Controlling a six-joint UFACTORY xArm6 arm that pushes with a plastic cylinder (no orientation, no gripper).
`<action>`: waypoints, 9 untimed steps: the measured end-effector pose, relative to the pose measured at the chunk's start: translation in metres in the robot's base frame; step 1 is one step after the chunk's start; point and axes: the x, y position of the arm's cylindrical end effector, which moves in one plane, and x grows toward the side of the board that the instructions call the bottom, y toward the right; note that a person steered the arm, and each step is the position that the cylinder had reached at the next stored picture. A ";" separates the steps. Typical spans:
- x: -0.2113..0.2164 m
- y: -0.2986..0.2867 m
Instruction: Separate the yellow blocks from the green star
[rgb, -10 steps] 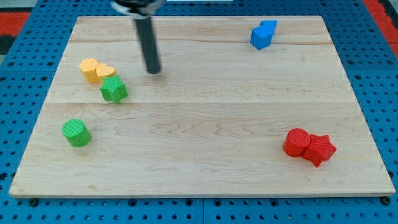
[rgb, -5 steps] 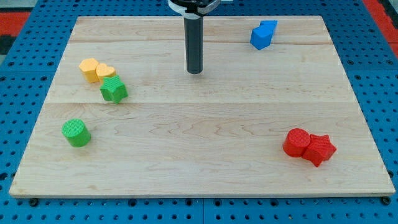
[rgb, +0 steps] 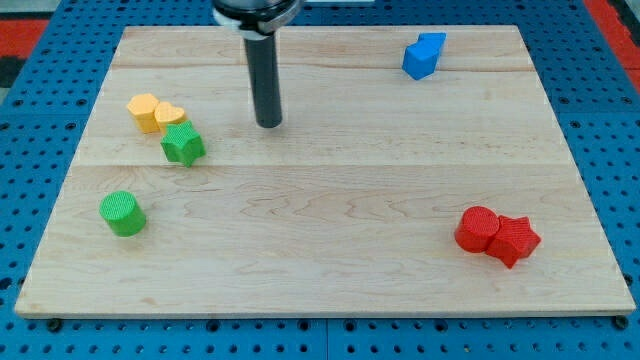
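Rod only, no jaws to open or close: my tip touches no block, to the right of the cluster. Leftmost, the green cylinder. Above it the yellow blocks and sit pressed together, the green star touching just below. Upper right, the two blue blocks; lower right, the red cylinder against the red star.

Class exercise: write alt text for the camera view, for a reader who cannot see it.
My tip rests on a wooden board, right of two yellow blocks that touch a green star. A green cylinder sits lower left, two blue blocks upper right, two red blocks lower right.
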 end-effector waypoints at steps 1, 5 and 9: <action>0.013 -0.014; -0.001 -0.063; 0.089 -0.139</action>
